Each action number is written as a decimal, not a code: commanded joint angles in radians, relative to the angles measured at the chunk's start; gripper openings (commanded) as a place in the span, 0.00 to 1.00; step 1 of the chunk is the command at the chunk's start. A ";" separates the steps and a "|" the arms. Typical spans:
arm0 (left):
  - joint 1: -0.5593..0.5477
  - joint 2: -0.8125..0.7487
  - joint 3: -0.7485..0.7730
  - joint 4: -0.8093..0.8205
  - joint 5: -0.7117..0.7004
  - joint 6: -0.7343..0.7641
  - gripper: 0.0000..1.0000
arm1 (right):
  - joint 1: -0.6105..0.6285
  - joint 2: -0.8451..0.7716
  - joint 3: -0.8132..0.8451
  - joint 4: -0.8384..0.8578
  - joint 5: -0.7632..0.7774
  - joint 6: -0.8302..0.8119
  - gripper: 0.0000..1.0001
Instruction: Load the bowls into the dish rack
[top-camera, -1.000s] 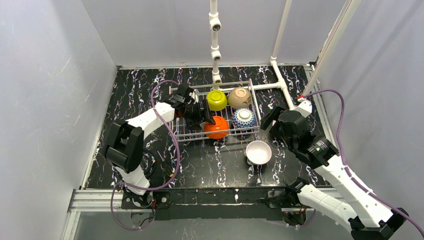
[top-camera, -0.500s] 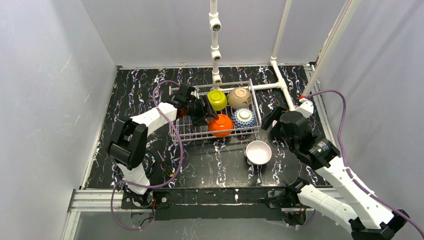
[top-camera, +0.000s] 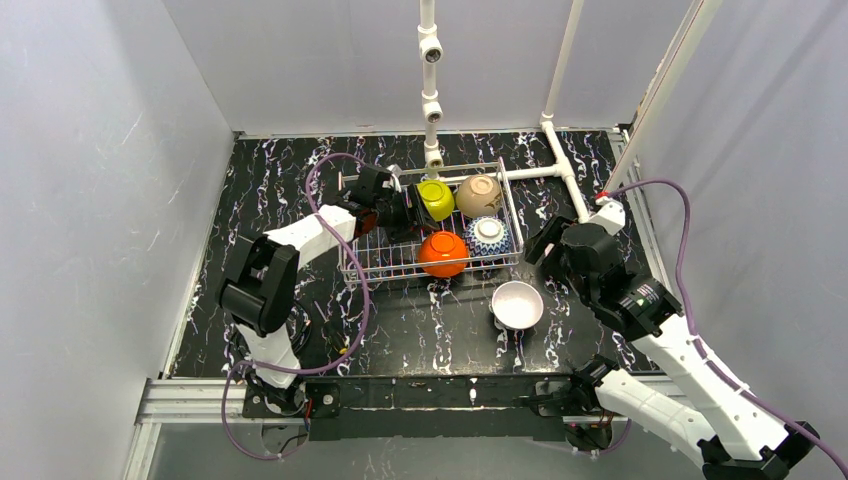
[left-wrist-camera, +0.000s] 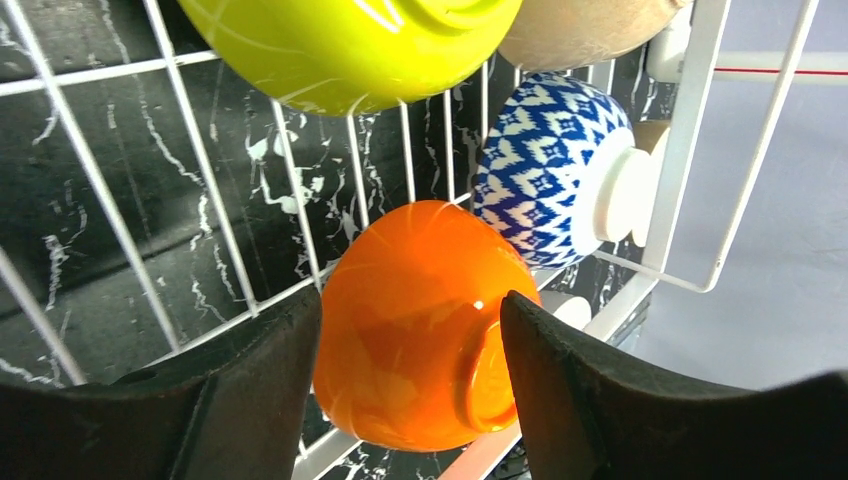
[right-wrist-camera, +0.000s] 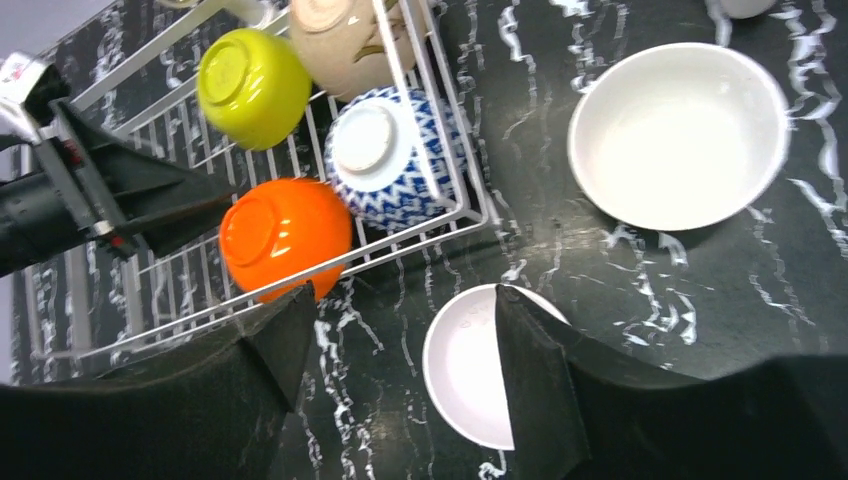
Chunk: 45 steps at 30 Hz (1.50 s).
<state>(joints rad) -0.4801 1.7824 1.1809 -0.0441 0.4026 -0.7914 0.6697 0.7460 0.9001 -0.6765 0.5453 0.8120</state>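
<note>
The white-wire dish rack (top-camera: 371, 262) holds the yellow-green bowl (top-camera: 435, 199), the tan bowl (top-camera: 479, 195), the blue-and-white bowl (top-camera: 487, 236) and the orange bowl (top-camera: 442, 254), all tipped on their sides. My left gripper (top-camera: 406, 211) is open and empty inside the rack, left of the yellow-green bowl. In the left wrist view the orange bowl (left-wrist-camera: 420, 320) shows beyond its open fingers. A white bowl (top-camera: 517, 304) stands upright on the table in front of the rack. My right gripper (top-camera: 541, 243) is open and empty above the table at the rack's right end. Another pale bowl (right-wrist-camera: 678, 135) stands right of the rack.
A white pipe frame (top-camera: 431, 95) rises behind the rack, and one pipe (top-camera: 566, 172) runs along the table to its right. Grey walls close in the black marbled table (top-camera: 270, 200) on three sides. A purple cable (top-camera: 335, 170) loops over the left arm.
My left gripper has drawn back from the orange bowl toward the rack's back, open. The orange bowl stays in the rack. The right arm has barely moved.
</note>
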 joint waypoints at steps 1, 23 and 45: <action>-0.002 -0.100 0.018 -0.073 -0.055 0.084 0.64 | 0.000 0.010 -0.026 0.146 -0.175 -0.102 0.69; 0.005 -0.203 0.000 -0.204 -0.053 0.159 0.73 | 0.244 0.169 -0.420 0.774 -0.193 0.061 0.24; 0.008 -0.125 -0.009 -0.167 0.026 0.111 0.79 | 0.396 0.512 -0.538 1.351 0.204 0.147 0.16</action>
<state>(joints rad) -0.4789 1.6619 1.1694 -0.2031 0.4061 -0.6914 1.0607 1.2015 0.3477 0.4854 0.6792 0.9768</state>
